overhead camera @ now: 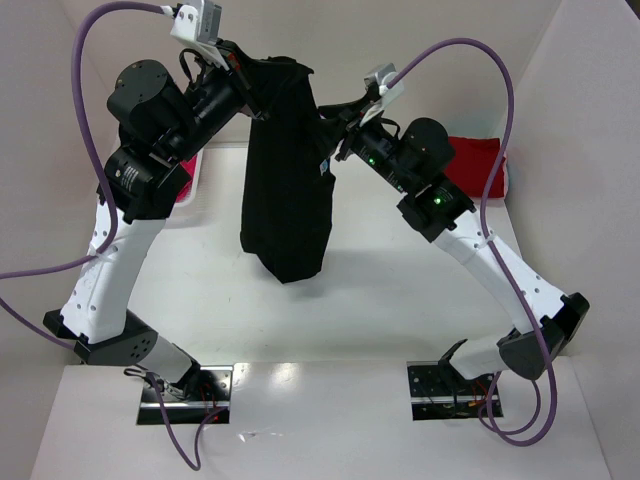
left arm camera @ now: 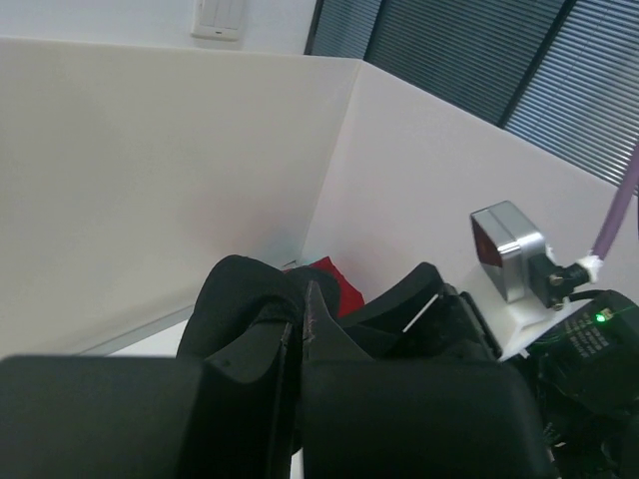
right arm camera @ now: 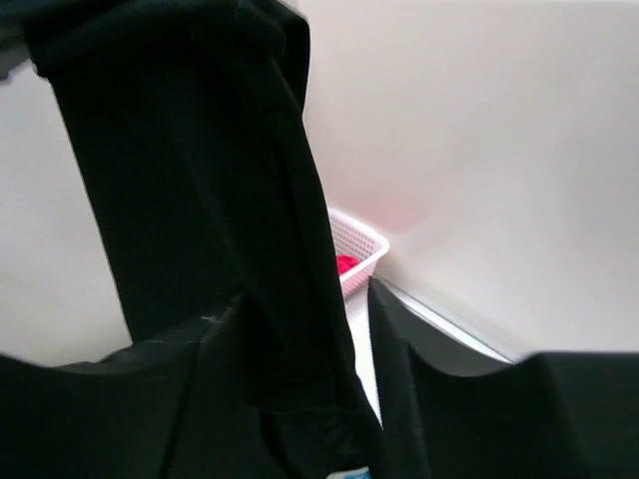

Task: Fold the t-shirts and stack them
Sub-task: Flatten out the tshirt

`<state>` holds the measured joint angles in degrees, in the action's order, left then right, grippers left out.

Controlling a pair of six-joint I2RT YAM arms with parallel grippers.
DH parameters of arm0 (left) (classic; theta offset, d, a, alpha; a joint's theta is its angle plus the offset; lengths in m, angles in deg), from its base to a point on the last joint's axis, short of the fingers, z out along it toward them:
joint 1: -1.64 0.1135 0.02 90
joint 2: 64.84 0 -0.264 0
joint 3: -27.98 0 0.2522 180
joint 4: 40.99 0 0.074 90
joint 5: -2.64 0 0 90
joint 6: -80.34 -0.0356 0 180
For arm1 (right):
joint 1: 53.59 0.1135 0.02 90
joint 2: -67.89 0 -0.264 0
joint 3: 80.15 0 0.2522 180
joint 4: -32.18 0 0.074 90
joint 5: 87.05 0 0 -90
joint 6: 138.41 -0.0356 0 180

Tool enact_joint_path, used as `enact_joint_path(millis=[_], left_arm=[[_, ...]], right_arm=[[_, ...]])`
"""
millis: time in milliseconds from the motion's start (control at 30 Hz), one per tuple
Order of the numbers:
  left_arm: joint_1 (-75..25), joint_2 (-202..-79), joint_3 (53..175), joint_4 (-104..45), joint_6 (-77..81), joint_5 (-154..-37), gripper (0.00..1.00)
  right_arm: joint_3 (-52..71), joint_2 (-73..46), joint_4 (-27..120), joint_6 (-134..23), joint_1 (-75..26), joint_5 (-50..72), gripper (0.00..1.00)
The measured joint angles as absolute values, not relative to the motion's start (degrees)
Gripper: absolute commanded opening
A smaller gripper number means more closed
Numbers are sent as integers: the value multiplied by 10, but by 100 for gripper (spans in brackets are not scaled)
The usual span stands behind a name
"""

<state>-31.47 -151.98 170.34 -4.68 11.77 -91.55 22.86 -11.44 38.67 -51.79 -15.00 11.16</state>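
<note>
Aloft, black t-shirt (overhead camera: 285, 190) in closed left fingers (overhead camera: 248, 96) and closing right fingers (overhead camera: 340, 120); basket (right arm camera: 367, 242) with seemingly pink cloth (right arm camera: 344, 264)

Figure: camera arrangement. The whole table (overhead camera: 400, 290) was viewed steeply from above and behind the arm bases (overhead camera: 185, 392). The left wrist view was directed rightward and slightly upward, towards the dark red t-shirt (left arm camera: 334, 284) (overhead camera: 475, 160), which was shared with the overhead view. The right wrist view was directed leftward and filled at close range by the black t-shirt (right arm camera: 200, 200) (overhead camera: 288, 190), with the basket (right arm camera: 359, 244) seen beyond.
</note>
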Motion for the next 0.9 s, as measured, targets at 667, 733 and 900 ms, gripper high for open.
enact_joint_path(millis=[667, 733, 900], left_arm=[[-315, -1514, 1629, -76, 110, -856, 6], [-315, -1509, 1609, -83, 101, -838, 7], [-304, -1466, 1517, -106, 98, -795, 10]], right_arm=[[230, -126, 407, -543, -150, 126, 0], [230, -116, 417, -531, -150, 98, 0], [233, -79, 441, -495, -162, 37, 0]])
